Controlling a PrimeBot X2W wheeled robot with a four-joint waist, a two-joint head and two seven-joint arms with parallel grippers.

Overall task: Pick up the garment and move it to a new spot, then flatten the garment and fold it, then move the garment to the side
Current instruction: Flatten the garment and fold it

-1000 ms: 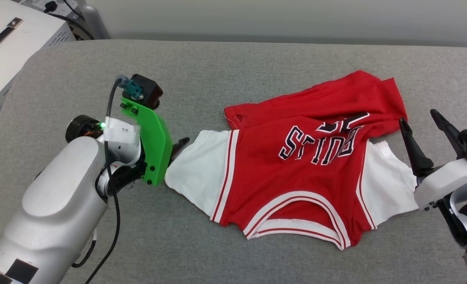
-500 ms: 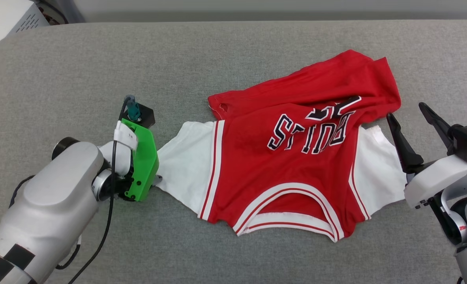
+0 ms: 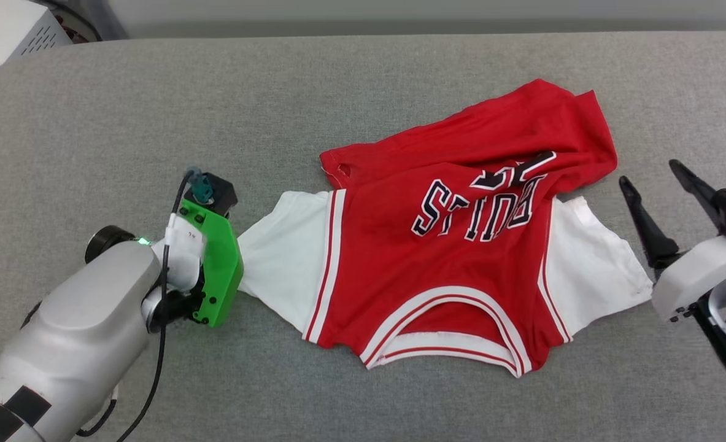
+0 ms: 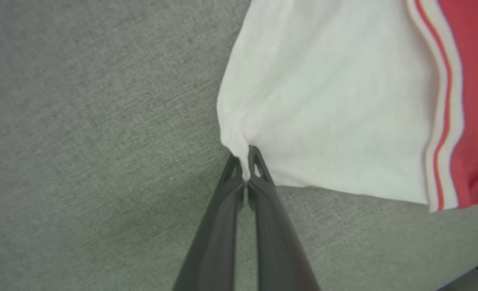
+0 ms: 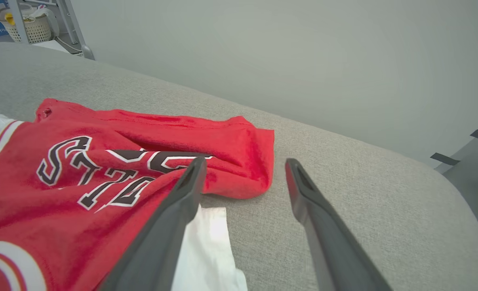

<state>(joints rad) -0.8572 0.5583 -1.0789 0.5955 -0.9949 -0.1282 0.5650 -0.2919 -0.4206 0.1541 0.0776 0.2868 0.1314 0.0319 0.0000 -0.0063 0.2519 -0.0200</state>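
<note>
Flattening stage: garment (image 3: 448, 258) lies rumpled and unfolded mid-worktop (image 3: 154, 123), left pincer (image 4: 245, 163) clamped on one sleeve (image 4: 323, 101) corner, right pincer (image 3: 650, 173) agape beside the opposite sleeve (image 3: 590, 270); folding and the move aside are not yet done.

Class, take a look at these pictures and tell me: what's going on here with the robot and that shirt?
The robot is handling a red garment that lies rumpled on a grey padded surface. Its left gripper is shut on the edge of one white sleeve. The right gripper is open beside the other sleeve, not touching it. Flattening is not yet done.
</note>
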